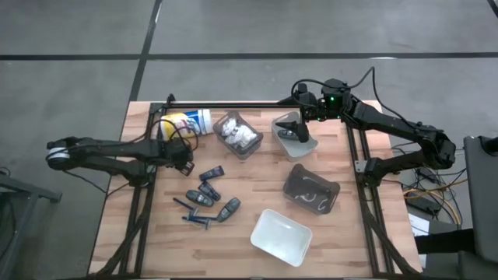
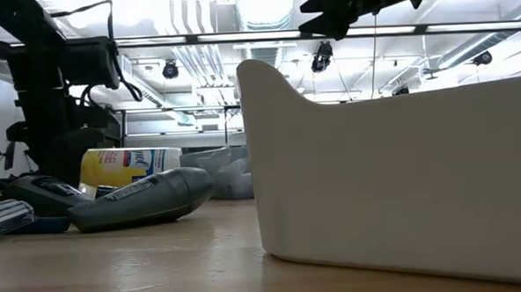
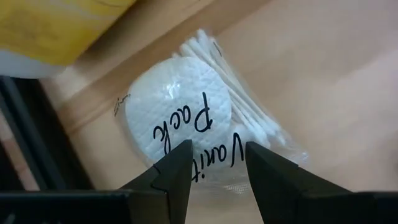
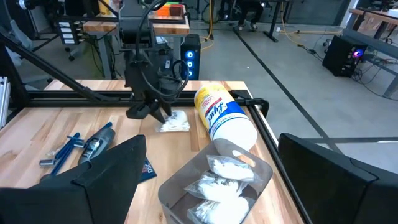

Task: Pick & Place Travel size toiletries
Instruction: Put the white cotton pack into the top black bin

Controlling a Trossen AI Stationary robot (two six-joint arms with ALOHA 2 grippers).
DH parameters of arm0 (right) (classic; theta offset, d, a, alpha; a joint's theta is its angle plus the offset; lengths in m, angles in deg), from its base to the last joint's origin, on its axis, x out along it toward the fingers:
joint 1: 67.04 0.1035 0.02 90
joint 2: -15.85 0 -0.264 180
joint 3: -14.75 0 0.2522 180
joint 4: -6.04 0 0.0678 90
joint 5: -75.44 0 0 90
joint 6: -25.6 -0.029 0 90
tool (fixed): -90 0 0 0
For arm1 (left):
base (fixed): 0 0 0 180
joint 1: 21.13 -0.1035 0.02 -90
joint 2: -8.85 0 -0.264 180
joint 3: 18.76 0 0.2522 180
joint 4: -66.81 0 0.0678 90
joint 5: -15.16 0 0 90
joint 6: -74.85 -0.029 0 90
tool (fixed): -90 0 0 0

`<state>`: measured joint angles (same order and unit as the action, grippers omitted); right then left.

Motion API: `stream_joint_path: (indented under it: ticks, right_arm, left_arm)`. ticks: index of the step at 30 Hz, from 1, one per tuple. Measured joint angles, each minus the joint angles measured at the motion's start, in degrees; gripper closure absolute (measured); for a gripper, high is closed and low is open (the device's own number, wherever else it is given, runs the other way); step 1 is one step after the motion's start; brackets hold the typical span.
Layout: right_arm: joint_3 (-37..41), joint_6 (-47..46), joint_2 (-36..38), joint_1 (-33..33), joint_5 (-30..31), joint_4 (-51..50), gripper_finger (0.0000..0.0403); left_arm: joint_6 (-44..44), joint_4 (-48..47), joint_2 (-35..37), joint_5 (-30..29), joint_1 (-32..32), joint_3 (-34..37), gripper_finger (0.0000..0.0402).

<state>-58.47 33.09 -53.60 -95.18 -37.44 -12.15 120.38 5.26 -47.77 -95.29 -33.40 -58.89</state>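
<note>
A clear packet (image 3: 186, 118) holding a round white pad and cotton swabs lies flat on the wooden table beside the yellow-labelled canister (image 4: 225, 118). My left gripper (image 3: 217, 174) points down just above the packet, open, one finger over each side of its near edge; whether they touch it I cannot tell. From the right wrist view, the packet (image 4: 174, 122) lies under that gripper (image 4: 152, 115). Dark grey-blue oblong pieces (image 1: 210, 190) and thin blue sticks (image 1: 194, 216) lie mid-table. My right gripper (image 1: 292, 128) hangs open, high over the back bins.
A clear bin (image 1: 237, 134) with white packets and a second bin (image 1: 296, 140) stand at the back. A smoky bin (image 1: 311, 189) sits at the right and a white tub (image 1: 282, 236) near the front. A black frame rail (image 1: 233, 103) runs along the far edge.
</note>
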Motion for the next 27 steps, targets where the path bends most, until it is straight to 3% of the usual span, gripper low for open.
stream_joint_path:
  ticks: [12,23,27]
  right_arm:
    - [0.0,0.0,-0.01,0.0,0.0,0.0,0.0039]
    - [0.0,0.0,0.0,0.0,0.0,0.0,0.0039]
    - [0.0,0.0,0.0,0.0,0.0,0.0,0.0039]
  left_arm:
    - [2.52,6.23,-2.61,1.14,-0.04,5.53,0.0256]
    - [0.63,8.11,-2.73,2.22,-0.02,5.51,0.0388]
    - [0.35,8.85,-2.73,2.43,-0.02,5.51,0.0395]
